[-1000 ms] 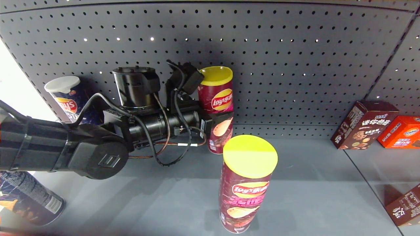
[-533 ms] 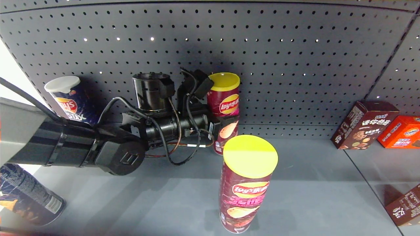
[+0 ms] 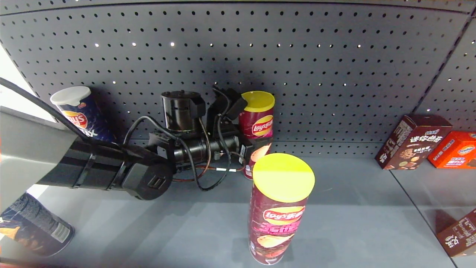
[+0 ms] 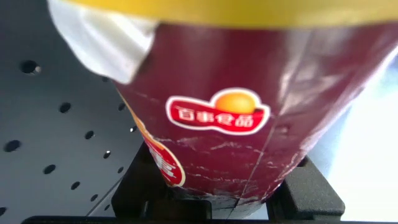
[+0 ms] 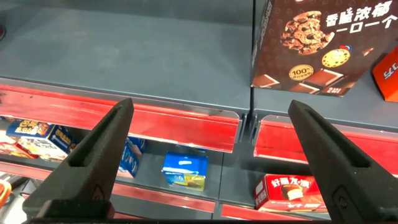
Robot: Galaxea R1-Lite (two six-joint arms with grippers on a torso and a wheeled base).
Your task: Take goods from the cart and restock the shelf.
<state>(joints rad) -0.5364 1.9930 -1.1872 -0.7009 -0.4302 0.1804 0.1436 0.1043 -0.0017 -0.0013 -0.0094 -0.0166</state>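
My left gripper (image 3: pixel 253 150) is shut on a dark red chip can (image 3: pixel 257 128) with a yellow lid, held upright close to the perforated back panel (image 3: pixel 297 56) of the grey shelf (image 3: pixel 353 201). Up close the same held can (image 4: pixel 249 118) sits between two black fingers (image 4: pixel 314 193). A second dark red chip can (image 3: pixel 277 212) with a yellow lid stands upright nearer the shelf front, in front of the held one. My right gripper (image 5: pixel 214 149) is open, with nothing between its fingers, before the shelf edge.
A blue can with a white lid (image 3: pixel 80 111) stands at the back left. A dark can (image 3: pixel 35 229) stands at the front left. Brown and orange boxes (image 3: pixel 412 143) sit at the right. A brown cookie box (image 5: pixel 323 43) stands on the same shelf, with small packs (image 5: pixel 183 171) beneath.
My left arm has carried the held can down and to the right, toward the shelf floor. The front can and the other goods have stayed put.
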